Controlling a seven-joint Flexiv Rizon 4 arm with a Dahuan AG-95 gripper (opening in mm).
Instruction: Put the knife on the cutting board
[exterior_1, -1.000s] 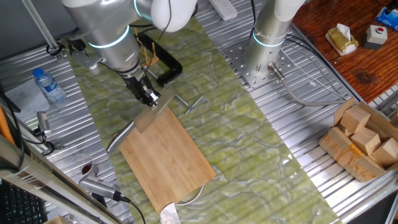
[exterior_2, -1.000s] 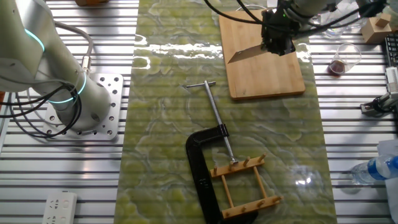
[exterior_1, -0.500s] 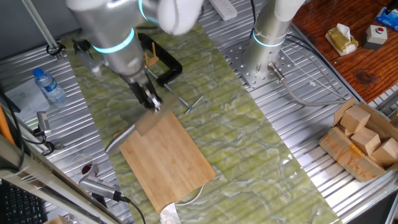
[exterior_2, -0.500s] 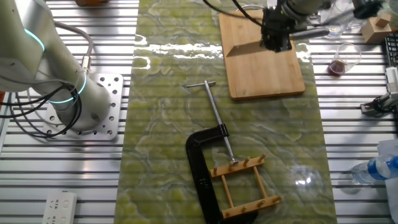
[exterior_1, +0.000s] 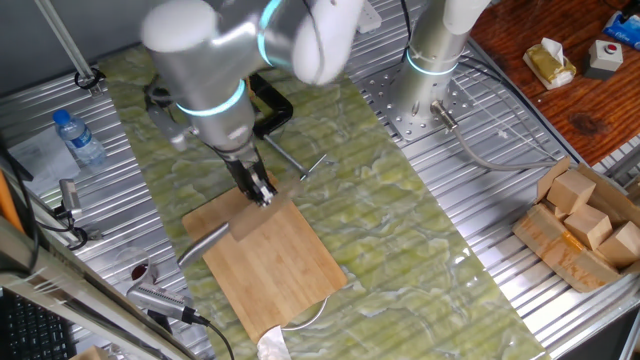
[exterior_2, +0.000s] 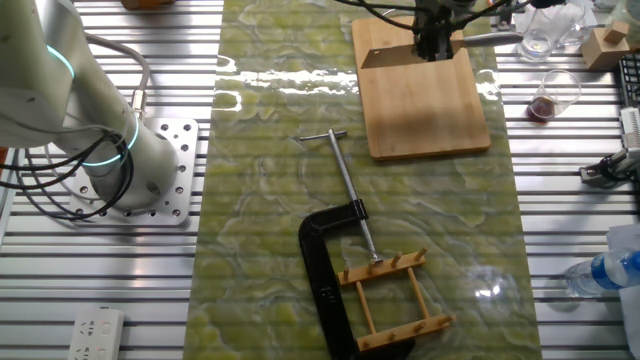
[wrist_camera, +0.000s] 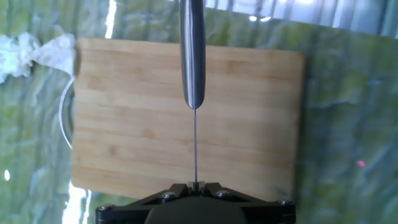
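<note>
My gripper (exterior_1: 262, 192) is shut on the knife, an all-metal cleaver, pinching the top of its blade. The silver handle (exterior_1: 205, 243) sticks out to the left. In the other fixed view the gripper (exterior_2: 432, 40) holds the grey blade (exterior_2: 385, 57) just over the far end of the cutting board (exterior_2: 425, 105). In the hand view the blade shows edge-on as a thin line (wrist_camera: 194, 146) running from the gripper (wrist_camera: 195, 185) to the handle (wrist_camera: 193, 56), over the bamboo board (wrist_camera: 124, 124). The board also shows in both fixed views (exterior_1: 280, 262).
A black C-clamp (exterior_2: 335, 250) and a small wooden peg rack (exterior_2: 395, 300) lie on the green mat. A glass with dark liquid (exterior_2: 548, 95) stands beside the board. A water bottle (exterior_1: 78, 138), a box of wooden blocks (exterior_1: 585, 225) and a second arm's base (exterior_1: 430, 60) stand around.
My gripper has carried the knife a little further over the board, toward its far end in the other fixed view. The knife's handle still points to the same side.
</note>
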